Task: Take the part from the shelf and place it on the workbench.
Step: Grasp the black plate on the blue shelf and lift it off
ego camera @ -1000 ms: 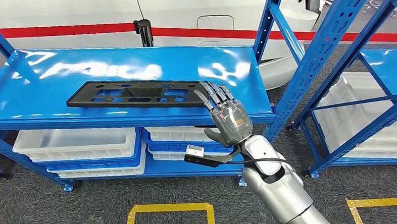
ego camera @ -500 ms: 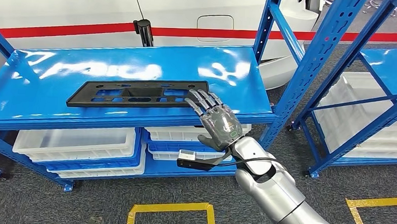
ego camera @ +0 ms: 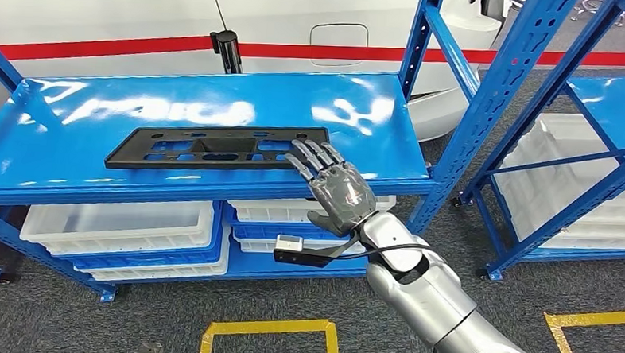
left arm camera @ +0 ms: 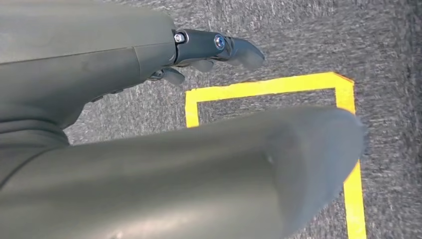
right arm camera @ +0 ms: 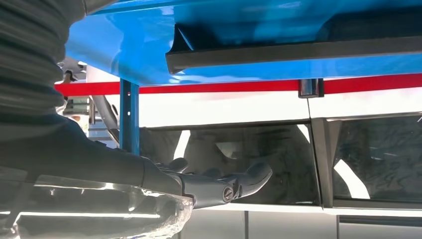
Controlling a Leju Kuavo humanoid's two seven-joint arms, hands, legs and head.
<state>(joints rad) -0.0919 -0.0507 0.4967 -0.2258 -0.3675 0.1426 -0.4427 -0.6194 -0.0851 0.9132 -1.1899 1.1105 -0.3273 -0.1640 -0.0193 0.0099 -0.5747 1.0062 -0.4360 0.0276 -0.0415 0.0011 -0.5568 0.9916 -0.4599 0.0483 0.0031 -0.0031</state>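
One right hand point(ego camera: 336, 189), fingers spread and holding nothing, reaches toward 11 o'clock over the black part's point(ego camera: 215, 147) near end, apparently to grasp it.

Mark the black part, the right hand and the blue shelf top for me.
black part point(ego camera: 207, 148), head view, on its flat middle section.
right hand point(ego camera: 337, 185), head view, on the back of the hand.
blue shelf top point(ego camera: 217, 101), head view, on bare surface behind the part.
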